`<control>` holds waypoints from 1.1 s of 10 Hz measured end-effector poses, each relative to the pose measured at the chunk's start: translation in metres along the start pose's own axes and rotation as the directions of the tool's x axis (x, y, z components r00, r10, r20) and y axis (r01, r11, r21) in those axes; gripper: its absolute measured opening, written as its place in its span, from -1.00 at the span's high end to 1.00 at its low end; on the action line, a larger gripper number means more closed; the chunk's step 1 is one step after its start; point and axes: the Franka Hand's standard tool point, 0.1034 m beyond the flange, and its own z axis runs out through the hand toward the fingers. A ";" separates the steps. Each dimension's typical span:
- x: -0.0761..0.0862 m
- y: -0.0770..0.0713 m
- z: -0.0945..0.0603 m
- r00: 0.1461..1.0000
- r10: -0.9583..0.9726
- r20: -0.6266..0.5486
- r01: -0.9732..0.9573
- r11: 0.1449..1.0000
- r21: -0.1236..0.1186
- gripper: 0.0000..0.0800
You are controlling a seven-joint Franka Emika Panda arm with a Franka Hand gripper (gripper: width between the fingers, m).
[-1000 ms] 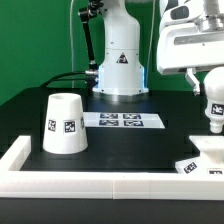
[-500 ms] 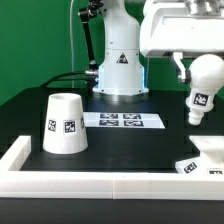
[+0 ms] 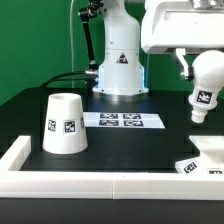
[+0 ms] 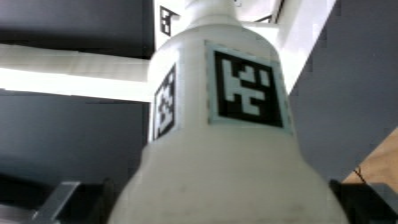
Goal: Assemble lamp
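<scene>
My gripper (image 3: pixel 204 60) is shut on the round white bulb (image 3: pixel 205 84) and holds it tilted in the air at the exterior view's right, its tagged stem pointing down. The low square base (image 3: pixel 206 160) lies on the table below it, apart from it. The tapered shade (image 3: pixel 65 124) stands mouth down at the exterior view's left. In the wrist view the bulb (image 4: pixel 214 130) fills the picture between my dark fingers (image 4: pixel 64 200), with my gripper (image 4: pixel 210 208) closed round its wide end.
The marker board (image 3: pixel 122 120) lies flat in the middle of the black table. A white wall (image 3: pixel 100 184) runs along the front and up the left side. The robot pedestal (image 3: pixel 120 60) stands at the back.
The bulb has gone up from just above the base to well above it, held in my gripper, and now hangs tilted. The shade and base have not moved.
</scene>
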 end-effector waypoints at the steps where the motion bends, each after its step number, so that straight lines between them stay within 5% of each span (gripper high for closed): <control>1: 0.014 -0.001 -0.001 1.000 0.023 -0.016 -0.023 1.000 0.002 -0.45; 4: 0.017 -0.006 0.003 0.993 0.039 -0.116 -0.040 0.999 -0.011 -0.45; 11: 0.020 -0.009 0.023 0.992 -0.004 -0.126 0.001 1.000 -0.023 -0.45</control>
